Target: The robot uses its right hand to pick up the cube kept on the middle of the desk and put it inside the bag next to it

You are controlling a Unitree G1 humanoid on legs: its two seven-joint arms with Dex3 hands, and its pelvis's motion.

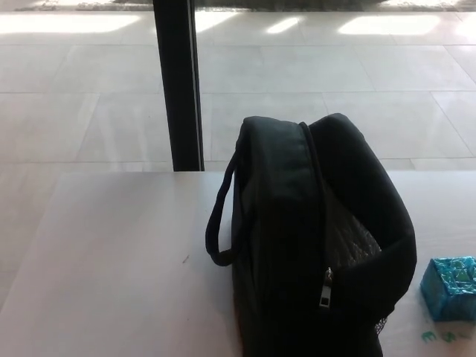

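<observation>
Neither robot hand appears in view, so pose and grip cannot be assessed. Black bag [320, 238] stands unzipped on worktop [111, 260]; blue cube [451, 288] rests just beside it.

Bright light comes from the far side: several pale glare patches lie on the glossy floor [312, 82] along the top edge, washed out to white. The desk [111, 260] looks flat and hazy. The backlit bag [312, 245] is nearly pure black, its detail lost. The whole picture is soft, and the post [178, 82] is a dark silhouette.
</observation>
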